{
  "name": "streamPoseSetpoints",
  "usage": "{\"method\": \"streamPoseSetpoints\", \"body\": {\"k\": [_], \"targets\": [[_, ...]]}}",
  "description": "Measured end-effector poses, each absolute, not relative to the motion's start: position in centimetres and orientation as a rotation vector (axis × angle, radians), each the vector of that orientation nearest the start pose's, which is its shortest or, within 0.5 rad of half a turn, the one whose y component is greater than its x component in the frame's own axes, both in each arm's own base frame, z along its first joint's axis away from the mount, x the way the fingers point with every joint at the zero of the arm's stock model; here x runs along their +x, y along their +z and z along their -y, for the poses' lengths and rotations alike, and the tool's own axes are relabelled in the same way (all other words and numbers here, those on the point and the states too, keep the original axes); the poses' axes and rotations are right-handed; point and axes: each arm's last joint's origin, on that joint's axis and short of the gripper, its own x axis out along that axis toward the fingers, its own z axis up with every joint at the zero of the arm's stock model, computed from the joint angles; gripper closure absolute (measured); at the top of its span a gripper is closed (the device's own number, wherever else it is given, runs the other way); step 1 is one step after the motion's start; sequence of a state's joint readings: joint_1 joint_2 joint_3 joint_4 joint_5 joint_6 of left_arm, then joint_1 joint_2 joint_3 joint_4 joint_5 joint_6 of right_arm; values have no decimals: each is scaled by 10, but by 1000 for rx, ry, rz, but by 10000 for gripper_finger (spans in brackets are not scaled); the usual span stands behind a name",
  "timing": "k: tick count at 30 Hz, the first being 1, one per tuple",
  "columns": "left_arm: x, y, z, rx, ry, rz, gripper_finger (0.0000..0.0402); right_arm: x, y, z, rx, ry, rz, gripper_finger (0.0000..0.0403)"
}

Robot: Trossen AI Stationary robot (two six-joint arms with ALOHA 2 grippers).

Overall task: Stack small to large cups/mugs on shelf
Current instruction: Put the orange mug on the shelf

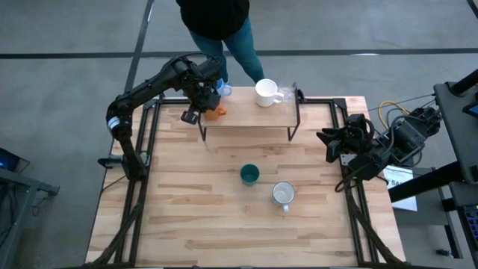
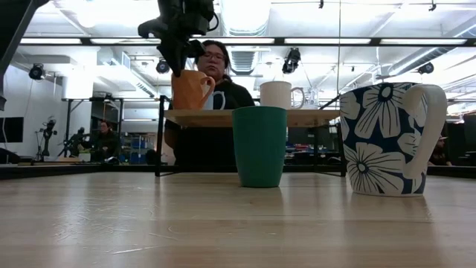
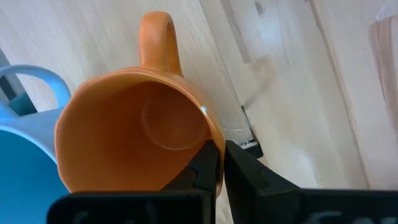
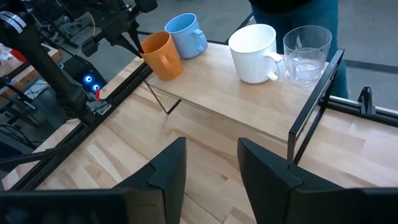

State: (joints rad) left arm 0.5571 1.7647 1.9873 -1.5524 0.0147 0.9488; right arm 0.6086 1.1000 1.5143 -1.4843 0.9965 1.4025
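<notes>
The shelf (image 1: 250, 123) stands at the table's far side. On it are a light blue mug (image 4: 186, 34), a white mug (image 4: 254, 53) and a clear glass (image 4: 306, 55). My left gripper (image 3: 221, 152) is shut on an orange mug (image 4: 163, 55) at the shelf's left end. A dark green cup (image 1: 249, 175) and a dark blue mug with white flowers (image 2: 390, 141) stand on the tabletop. My right gripper (image 4: 211, 162) waits open at the table's right side, with nothing between its fingers. My left gripper pinches the orange mug's rim (image 3: 217, 138) with one finger inside the mug and one outside, on the side away from the handle (image 3: 158, 37). The fingers come steeply from above. The mug is tilted, its base at the shelf's left end; whether it rests there I cannot tell.
A person (image 1: 220, 22) stands just behind the shelf. The shelf's black legs (image 1: 296, 123) reach down to the tabletop. Bare wood lies between the shelf and the green cup, and along the table's near side.
</notes>
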Motion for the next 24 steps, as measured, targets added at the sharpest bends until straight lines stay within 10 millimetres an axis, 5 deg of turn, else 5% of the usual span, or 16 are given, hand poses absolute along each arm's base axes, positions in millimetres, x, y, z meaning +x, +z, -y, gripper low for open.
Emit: {"method": "streamPoseSetpoints", "body": {"k": [10, 24], "targets": [[270, 385, -165, 341, -110, -1349, 401, 129, 419, -60, 553, -740, -340, 262], [266, 391, -159, 329, -94, -1327, 345, 129, 419, -60, 553, -741, -340, 262]]}}
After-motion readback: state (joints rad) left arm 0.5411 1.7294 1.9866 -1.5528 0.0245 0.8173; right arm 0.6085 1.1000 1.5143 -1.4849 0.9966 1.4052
